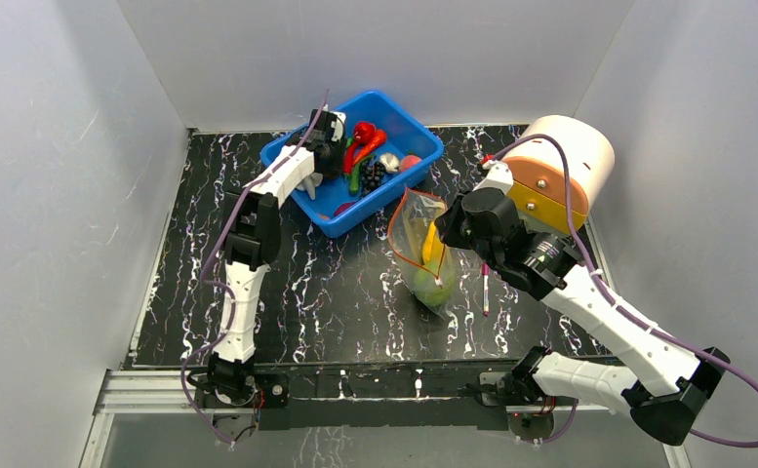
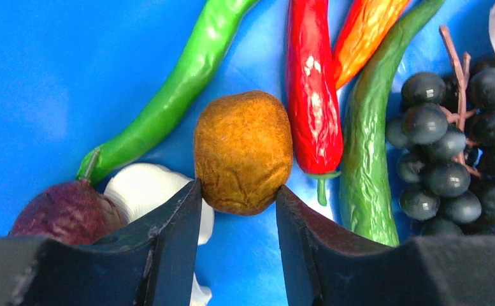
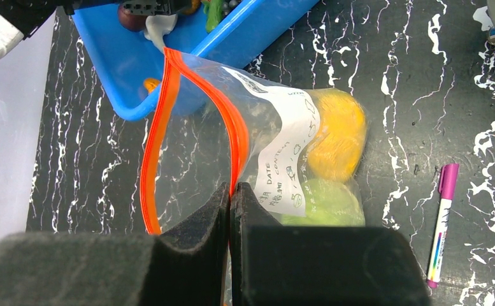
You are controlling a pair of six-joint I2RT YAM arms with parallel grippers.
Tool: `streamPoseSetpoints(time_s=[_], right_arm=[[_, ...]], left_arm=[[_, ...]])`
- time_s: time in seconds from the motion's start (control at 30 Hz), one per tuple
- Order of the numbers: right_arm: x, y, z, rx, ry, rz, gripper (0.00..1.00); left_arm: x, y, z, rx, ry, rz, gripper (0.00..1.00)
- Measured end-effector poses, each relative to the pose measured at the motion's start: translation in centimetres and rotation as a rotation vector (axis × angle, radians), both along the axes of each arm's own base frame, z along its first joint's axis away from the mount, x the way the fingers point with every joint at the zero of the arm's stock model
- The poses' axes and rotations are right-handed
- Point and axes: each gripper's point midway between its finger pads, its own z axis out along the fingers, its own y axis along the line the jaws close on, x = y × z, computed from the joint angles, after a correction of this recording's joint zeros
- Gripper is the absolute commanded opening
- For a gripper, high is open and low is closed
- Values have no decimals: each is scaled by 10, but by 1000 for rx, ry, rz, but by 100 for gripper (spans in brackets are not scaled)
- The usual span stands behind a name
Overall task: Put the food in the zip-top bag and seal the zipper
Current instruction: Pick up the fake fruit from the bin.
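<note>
Tub (image 1: 351, 221) at far side holds left gripper (image 2: 238, 191), closed on a brown piece (image 2: 243, 150) — right gripper (image 3: 230, 191) pinches the zipper (image 3: 159, 140) of the zip-top bag (image 3: 276, 127).

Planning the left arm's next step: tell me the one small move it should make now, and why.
Probably raise the left hand with the brown piece: its closed fingers grip it in the blue tub. The right hand pinches the red rim of the zip-top bag, holding its mouth open.

The zip-top bag (image 3: 260, 118) carries a white label (image 3: 294, 131) reading "DATE" and "CONTENT" (handwriting beside them unreadable).
</note>
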Motion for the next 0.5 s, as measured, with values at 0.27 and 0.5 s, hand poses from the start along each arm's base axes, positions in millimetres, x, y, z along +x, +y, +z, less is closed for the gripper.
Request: streamPoseSetpoints(time_s=[0.27,0.5], right_arm=[[0,-4,3,0,-13,-15,0],[-1,-5,4,7,-17,-17,0]], left_arm=[[-11,-4,7,-48,23,16,28],[-35,-5,32,-111,45,38,27]])
